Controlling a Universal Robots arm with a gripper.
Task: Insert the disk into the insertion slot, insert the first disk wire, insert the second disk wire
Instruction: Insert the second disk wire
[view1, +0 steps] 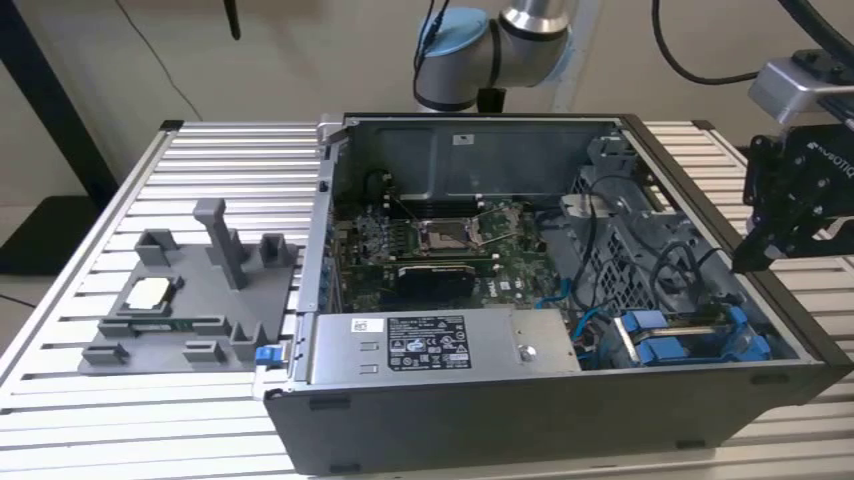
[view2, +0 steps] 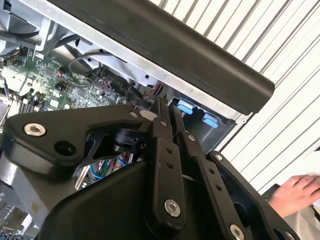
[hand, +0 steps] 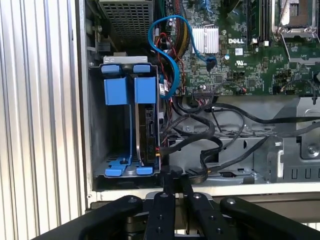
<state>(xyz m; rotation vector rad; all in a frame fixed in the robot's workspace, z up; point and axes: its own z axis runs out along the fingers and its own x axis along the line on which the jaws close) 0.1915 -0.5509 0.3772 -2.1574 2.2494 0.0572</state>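
Your gripper (hand: 172, 177) hangs over the rim of the open computer case (view1: 534, 420), by its wall at the exterior view's right edge. The fingers (hand: 161, 212) are clenched on something, most likely, so the gripper looks still loaded. The disk (hand: 149, 131) stands edge-on inside the insertion slot (hand: 114, 137), at the case's lower right corner in the exterior view, and appears seated. Black cables (hand: 210, 145) lie just beside its end; whether either is plugged in, you cannot tell. A person's hand (view2: 295, 192) sits near the case, above the slatted surface (view1: 134, 440).
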